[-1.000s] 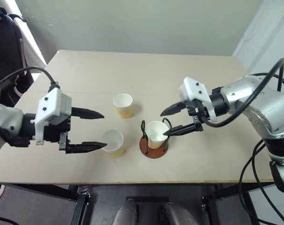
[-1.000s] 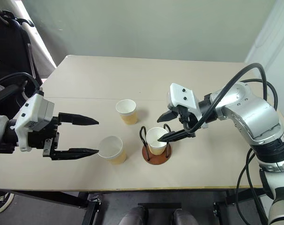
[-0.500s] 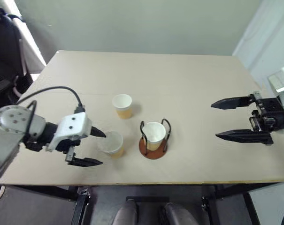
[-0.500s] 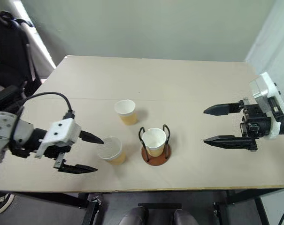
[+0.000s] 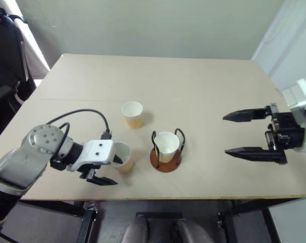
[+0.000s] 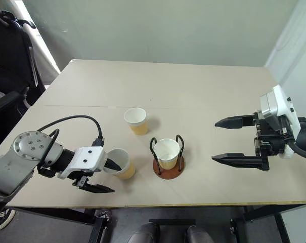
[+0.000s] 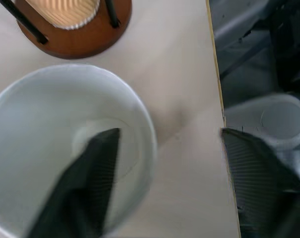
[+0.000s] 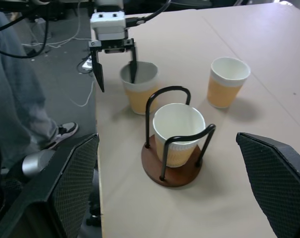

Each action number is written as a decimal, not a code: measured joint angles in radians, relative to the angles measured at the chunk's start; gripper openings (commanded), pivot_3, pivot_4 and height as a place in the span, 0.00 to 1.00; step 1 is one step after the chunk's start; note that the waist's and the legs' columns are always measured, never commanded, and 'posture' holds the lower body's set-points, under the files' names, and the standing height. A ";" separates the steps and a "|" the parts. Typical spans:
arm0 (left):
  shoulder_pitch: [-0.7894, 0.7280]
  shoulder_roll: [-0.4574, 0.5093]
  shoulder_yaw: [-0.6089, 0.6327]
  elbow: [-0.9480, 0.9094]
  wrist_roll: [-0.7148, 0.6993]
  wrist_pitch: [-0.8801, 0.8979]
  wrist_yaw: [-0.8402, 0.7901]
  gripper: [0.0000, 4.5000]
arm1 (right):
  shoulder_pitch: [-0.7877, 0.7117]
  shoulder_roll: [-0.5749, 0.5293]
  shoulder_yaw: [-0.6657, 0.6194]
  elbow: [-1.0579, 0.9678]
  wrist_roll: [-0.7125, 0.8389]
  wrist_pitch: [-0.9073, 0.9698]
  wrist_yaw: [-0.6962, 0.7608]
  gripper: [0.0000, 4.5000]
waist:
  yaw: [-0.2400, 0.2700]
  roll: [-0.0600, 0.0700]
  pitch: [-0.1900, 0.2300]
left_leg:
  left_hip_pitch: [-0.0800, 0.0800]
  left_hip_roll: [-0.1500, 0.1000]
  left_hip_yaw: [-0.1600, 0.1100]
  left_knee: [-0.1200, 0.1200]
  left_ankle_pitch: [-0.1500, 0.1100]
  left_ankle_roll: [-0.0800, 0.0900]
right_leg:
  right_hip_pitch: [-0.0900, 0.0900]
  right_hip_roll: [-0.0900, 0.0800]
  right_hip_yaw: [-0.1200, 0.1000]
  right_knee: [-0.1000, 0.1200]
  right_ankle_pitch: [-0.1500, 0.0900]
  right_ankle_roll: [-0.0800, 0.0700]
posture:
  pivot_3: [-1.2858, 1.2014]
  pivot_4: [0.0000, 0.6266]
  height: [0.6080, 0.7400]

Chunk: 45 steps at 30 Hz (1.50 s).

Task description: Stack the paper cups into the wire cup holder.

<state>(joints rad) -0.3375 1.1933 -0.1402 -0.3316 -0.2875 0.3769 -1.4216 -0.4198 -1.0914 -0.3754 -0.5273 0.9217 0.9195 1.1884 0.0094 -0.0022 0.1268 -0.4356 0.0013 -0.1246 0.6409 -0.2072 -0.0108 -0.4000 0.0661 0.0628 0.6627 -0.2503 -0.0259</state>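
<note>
My left pincer (image 6: 106, 176) has dropped over the near paper cup (image 6: 120, 163), one finger inside, one outside, not yet squeezed. My right pincer (image 6: 228, 140) pulled away, wide apart. One cup (image 6: 167, 152) sits in the wire cup holder (image 6: 168, 167) on the desk (image 6: 158, 86).

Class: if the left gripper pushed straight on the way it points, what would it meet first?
The nearest cup: one finger of the left gripper already points inside it, so it would likely meet the cup's bottom.

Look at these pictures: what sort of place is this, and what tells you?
Probably a robotics lab: a plain beige table set with tan paper cups and a black wire cup holder, loose cables on the floor, bare grey walls.
</note>
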 measured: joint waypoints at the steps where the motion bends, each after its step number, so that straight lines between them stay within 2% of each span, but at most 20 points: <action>1: -0.001 -0.004 -0.002 0.006 0.007 -0.003 0.000 0.37 | 0.005 -0.001 0.000 -0.001 0.004 -0.002 -0.004 1.00 | 0.000 0.000 0.000 | 0.000 0.000 0.000 0.000 0.000 0.000 | 0.000 0.000 0.000 0.000 0.000 0.000 | 0.52 0.24 1.00; 5: -0.016 -0.014 -0.016 0.038 0.031 -0.022 -0.011 0.04 | 0.016 -0.008 -0.001 -0.003 0.020 -0.009 -0.013 1.00 | 0.001 0.000 0.000 | 0.000 0.000 0.000 0.001 0.000 0.000 | 0.000 0.000 0.000 0.001 0.000 0.000 | 0.52 0.24 1.00; 6: -0.027 -0.016 -0.016 0.045 0.034 -0.027 -0.012 0.01 | 0.021 -0.013 -0.003 -0.003 0.026 -0.010 -0.012 1.00 | 0.001 0.000 0.000 | 0.000 0.000 0.000 0.001 0.000 0.000 | 0.000 0.000 0.000 0.001 0.000 0.000 | 0.52 0.24 1.00; 12: -0.052 -0.027 -0.014 0.068 0.030 -0.034 -0.037 0.01 | 0.063 -0.031 -0.009 0.000 0.039 -0.018 -0.001 1.00 | 0.002 0.000 0.000 | 0.000 0.000 0.000 0.002 0.000 0.000 | 0.001 0.000 0.000 0.001 0.000 0.001 | 0.52 0.24 1.00; 15: -0.107 -0.055 -0.007 0.079 -0.028 -0.015 -0.061 0.01 | 0.070 -0.040 -0.016 -0.001 0.047 -0.020 -0.003 1.00 | 0.004 0.000 0.000 | 0.000 0.000 0.000 0.004 0.000 0.000 | 0.001 0.000 0.000 0.001 0.000 0.001 | 0.52 0.24 1.00; 17: -0.225 -0.099 0.021 0.112 -0.112 0.026 -0.078 0.01 | 0.080 -0.045 -0.025 -0.002 0.049 -0.020 -0.006 1.00 | 0.013 0.000 0.000 | -0.002 0.000 -0.002 0.006 0.000 0.001 | 0.001 0.000 -0.001 0.001 0.001 0.002 | 0.52 0.24 1.00; 20: -0.498 -0.165 0.084 0.199 -0.243 0.104 -0.106 0.01 | 0.087 -0.051 -0.039 -0.011 0.057 -0.025 -0.011 1.00 | 0.020 -0.001 0.000 | -0.002 -0.002 -0.002 0.008 0.001 0.002 | 0.002 -0.001 -0.001 0.000 0.003 0.004 | 0.52 0.24 1.00; 23: -0.721 -0.224 0.098 0.298 -0.276 0.097 -0.142 0.01 | 0.086 -0.055 -0.047 -0.022 0.065 -0.032 -0.020 1.00 | 0.018 0.001 -0.001 | 0.000 -0.004 0.000 0.008 -0.001 0.005 | 0.005 -0.003 0.001 -0.002 0.004 0.007 | 0.52 0.24 1.00; 26: -0.805 -0.275 0.012 0.389 -0.272 0.038 -0.150 0.01 | 0.083 -0.056 -0.048 -0.036 0.079 -0.033 -0.042 1.00 | 0.015 0.003 -0.002 | 0.000 -0.004 0.001 0.008 -0.001 0.006 | 0.006 -0.003 0.003 -0.002 0.003 0.010 | 0.52 0.24 1.00; 30: -0.846 -0.323 -0.172 0.464 -0.281 -0.067 -0.152 0.01 | 0.082 -0.057 -0.049 -0.068 0.101 -0.033 -0.075 1.00 | 0.016 0.002 -0.001 | -0.002 -0.004 0.001 0.010 -0.001 0.007 | 0.005 -0.003 0.003 -0.002 0.003 0.012 | 0.52 0.24 1.00; 34: -0.923 -0.319 -0.357 0.471 -0.323 -0.183 -0.152 0.01 | 0.091 -0.061 -0.058 -0.085 0.117 -0.032 -0.108 1.00 | 0.017 0.001 0.000 | -0.004 -0.005 0.002 0.012 -0.003 0.010 | 0.005 -0.004 0.004 -0.003 0.001 0.015 | 0.52 0.24 1.00; 40: -0.980 -0.316 -0.565 0.528 -0.349 -0.337 -0.153 0.01 | 0.106 -0.073 -0.076 -0.108 0.136 -0.013 -0.149 1.00 | 0.018 0.002 0.000 | -0.005 -0.005 0.002 0.013 -0.004 0.011 | 0.005 -0.004 0.004 -0.003 0.000 0.017 | 0.52 0.24 1.00; 45: -1.032 -0.309 -0.681 0.589 -0.334 -0.465 -0.154 0.01 | 0.119 -0.086 -0.086 -0.114 0.153 -0.005 -0.167 1.00 | 0.018 0.002 0.000 | -0.006 -0.005 0.002 0.016 -0.005 0.012 | 0.005 -0.004 0.004 -0.003 0.000 0.018 | 0.52 0.24 1.00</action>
<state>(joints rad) -1.3692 0.8848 -0.8216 0.2576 -0.6215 -0.0883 -1.5754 -0.3008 -1.1776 -0.4610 -0.6415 1.0749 0.9147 1.0213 0.0274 -0.0004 0.1267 -0.4412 -0.0036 -0.1222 0.6568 -0.2127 0.0012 -0.3952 0.0624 0.0673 0.6602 -0.2505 -0.0084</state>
